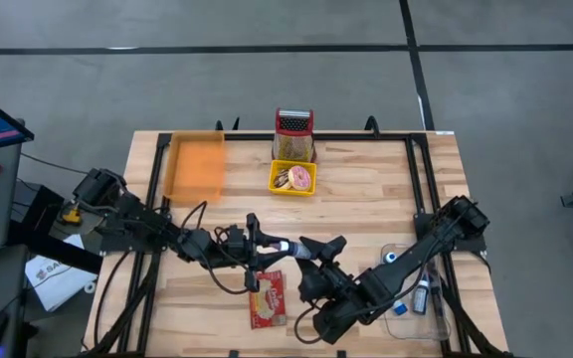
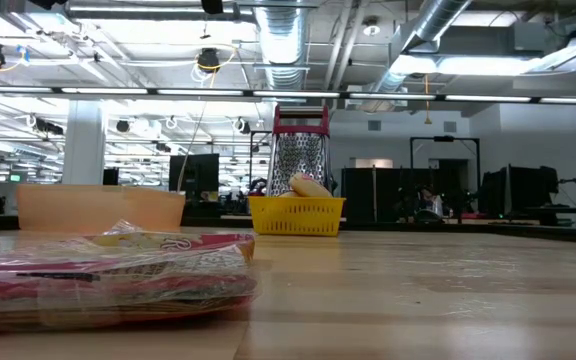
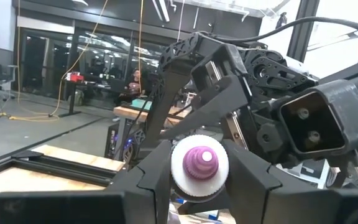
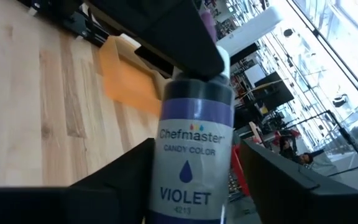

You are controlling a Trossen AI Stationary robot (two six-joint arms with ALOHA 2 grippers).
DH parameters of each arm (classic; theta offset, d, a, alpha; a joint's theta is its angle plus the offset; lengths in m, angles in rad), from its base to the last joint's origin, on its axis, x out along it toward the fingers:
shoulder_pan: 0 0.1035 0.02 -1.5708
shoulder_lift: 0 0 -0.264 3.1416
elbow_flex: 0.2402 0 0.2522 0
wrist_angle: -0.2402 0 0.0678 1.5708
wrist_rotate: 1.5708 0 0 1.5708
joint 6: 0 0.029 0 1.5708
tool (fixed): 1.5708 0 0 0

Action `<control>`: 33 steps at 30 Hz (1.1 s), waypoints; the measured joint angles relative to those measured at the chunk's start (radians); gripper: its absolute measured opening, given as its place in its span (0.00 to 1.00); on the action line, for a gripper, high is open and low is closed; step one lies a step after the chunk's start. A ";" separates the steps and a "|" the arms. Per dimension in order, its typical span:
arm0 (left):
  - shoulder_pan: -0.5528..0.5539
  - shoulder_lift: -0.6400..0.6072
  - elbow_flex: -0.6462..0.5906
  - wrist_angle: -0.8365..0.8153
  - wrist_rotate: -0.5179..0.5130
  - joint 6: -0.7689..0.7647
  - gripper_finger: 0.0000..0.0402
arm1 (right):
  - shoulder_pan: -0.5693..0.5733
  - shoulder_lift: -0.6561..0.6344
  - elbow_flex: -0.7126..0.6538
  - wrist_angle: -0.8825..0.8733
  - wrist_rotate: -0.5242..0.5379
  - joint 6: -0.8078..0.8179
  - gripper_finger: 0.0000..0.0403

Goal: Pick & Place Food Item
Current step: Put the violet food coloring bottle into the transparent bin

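A small bottle (image 4: 191,162) labelled violet candy colour, white with a purple nozzle (image 3: 202,163), hangs level above the table's middle (image 1: 288,248). My left gripper (image 1: 267,244) comes from the left and is shut on the bottle's cap end. My right gripper (image 1: 321,249) faces it from the right and is shut on the bottle's body. Its two fingers stand on either side of the bottle's labelled body (image 4: 188,186). My left gripper pinches the bottle's white cap end (image 3: 178,177) between its two fingers, one on each side. The fingers lie about level, coming from the table's left and running along the bottle. The bottle is lifted clear of the table, its base pointing at my right gripper.
A pink snack packet (image 1: 268,298) lies on the table below the grippers. A yellow basket (image 1: 292,189) with food in it and a grater (image 1: 293,134) stand at the far middle. An orange tray (image 1: 197,166) sits far left. A clear container (image 1: 416,303) sits near right.
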 joint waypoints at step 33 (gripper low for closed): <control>-0.132 -0.272 0.000 -0.304 0.007 0.275 0.78 | 0.041 0.001 0.000 -0.044 -0.022 -0.001 0.31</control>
